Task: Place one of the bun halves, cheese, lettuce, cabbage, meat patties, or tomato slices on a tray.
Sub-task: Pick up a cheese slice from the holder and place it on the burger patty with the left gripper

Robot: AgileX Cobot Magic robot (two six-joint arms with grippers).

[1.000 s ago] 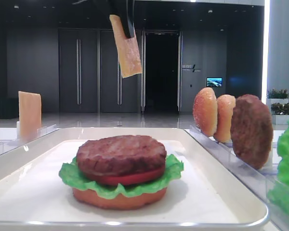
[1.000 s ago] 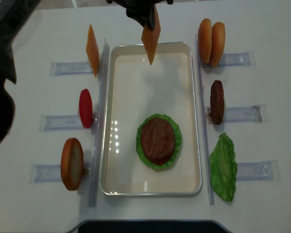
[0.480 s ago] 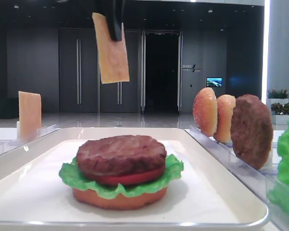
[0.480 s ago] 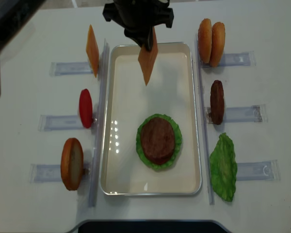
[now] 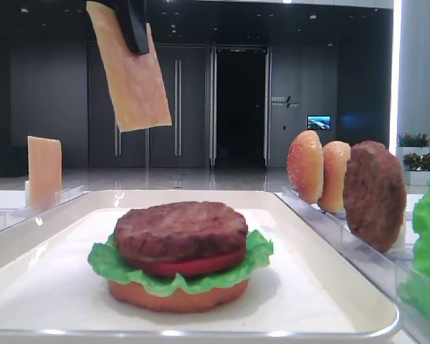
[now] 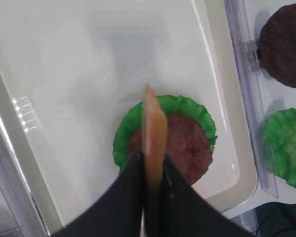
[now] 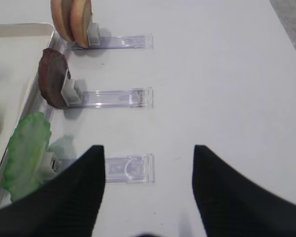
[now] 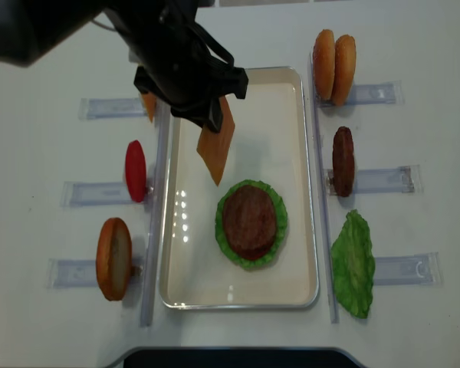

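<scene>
cheese [image 8: 216, 146] pinched in my left gripper [image 6: 150, 170], hanging edge-down over the tray [image 8: 291, 84] — patty [image 8: 249, 221] sits just below and ahead, right gripper [image 7: 145, 163] open.

The cheese slice [image 5: 129, 72] is pale yellow-orange with a fine grainy texture, the tray [image 8: 188, 253] is glossy white, and the meat patty [image 5: 180, 229] on the stack is dark brown with grilled marks, over a red tomato slice [image 5: 190, 266], bright green ruffled lettuce [image 5: 107, 265] and an orange-tan bun base [image 5: 175, 297]. On the racks, the three bun halves [image 5: 317, 168] are tan-orange with pale speckles, the standing patty [image 5: 374, 193] is dark reddish brown, the standing tomato slice [image 8: 136, 171] is smooth red and the loose lettuce leaf [image 8: 353, 264] is green. The left gripper [image 8: 188, 80] is black, the right gripper's fingers [image 7: 64, 197] are black too, and the table [image 7: 227, 74] is plain white.
</scene>
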